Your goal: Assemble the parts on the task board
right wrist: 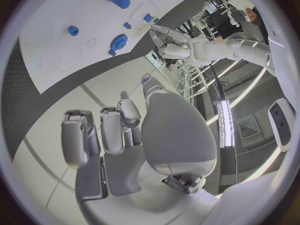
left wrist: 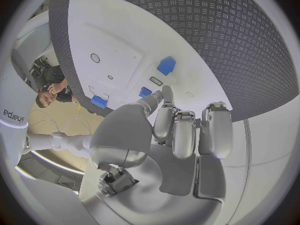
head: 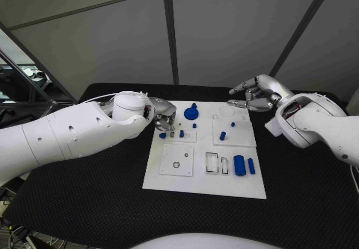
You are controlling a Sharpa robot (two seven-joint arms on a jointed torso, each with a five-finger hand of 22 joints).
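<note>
Presently, contents as seen from the head view.

Worktop: black, textured; carries the task board, a white plate lying flat at its middle.

Left hand: over the board's far left corner, fingers pointing down close to the small parts there. The left wrist view shows its fingers curled in side by side; whether they pinch anything cannot be told.

Right hand: raised beyond the board's far right corner, well apart from the parts; fingers spread and lightly bent, holding nothing.

Parts on the board:
- blue gear, far edge, left of centre, just beside the left hand.
- small blue peg, near side of the gear.
- small blue knob and short blue pin, on the raised white square at the left, beside a small rectangular slot.
- blue pin and a smaller blue stud, on the right-hand white square.
- large blue cylinder, lying on its side at the near right, with a slim blue bar just to its right.
- two rectangular slots, outlined dark, left of the cylinder.
- near left white square with two small dark rings.

Behind the worktop stand grey wall panels.
</note>
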